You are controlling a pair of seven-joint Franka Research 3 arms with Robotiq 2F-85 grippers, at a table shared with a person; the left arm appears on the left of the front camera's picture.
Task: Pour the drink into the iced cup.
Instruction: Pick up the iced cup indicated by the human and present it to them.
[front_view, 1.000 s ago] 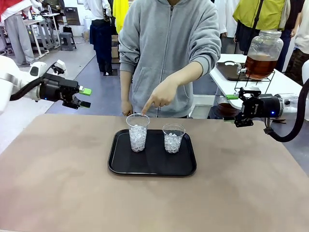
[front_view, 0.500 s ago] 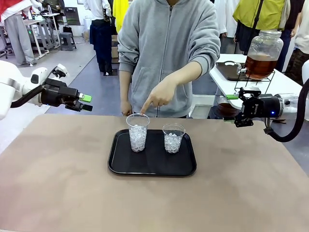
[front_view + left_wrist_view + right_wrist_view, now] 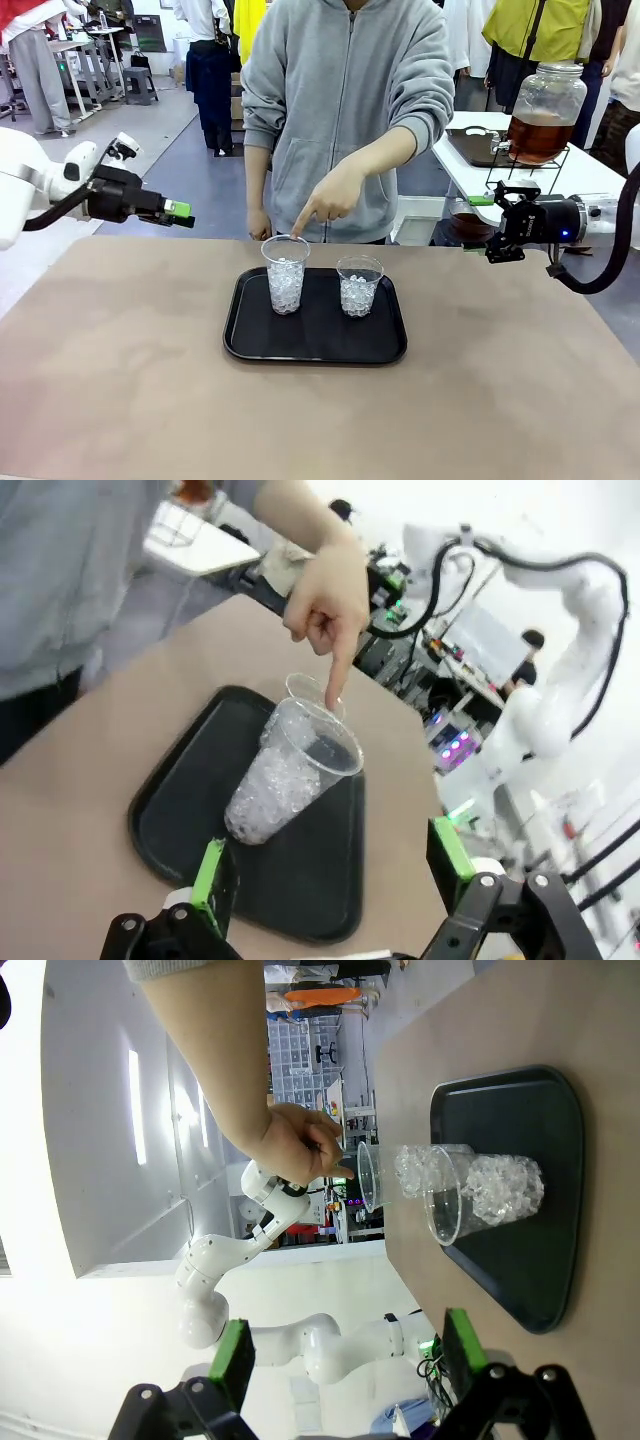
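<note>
**Left gripper** (image 3: 182, 214): jaws apart, nothing between them. It hangs in the air beyond the far left corner of the table (image 3: 120, 380). In the left wrist view its fingers (image 3: 212, 875) stand wide, and the taller iced cup (image 3: 285, 775) lies ahead on the line between them, clear of both.

**Right gripper** (image 3: 480, 225): jaws apart and empty. It is held off the table's right edge and points inward.

**Drink** (image 3: 538, 138): amber-brown liquid in the lower part of a glass jar (image 3: 548, 95) on a white side table (image 3: 600, 180). In the front view it appears just above and behind the right gripper, though the depth between them cannot be judged reliably. It is well apart from the left gripper.

**Cups:** the taller iced cup and the shorter iced cup (image 3: 359, 286) stand upright side by side on a black tray (image 3: 250, 340) at mid-table, between the two grippers. A person's hand (image 3: 335, 195) points an index finger down at the taller cup's rim
</note>
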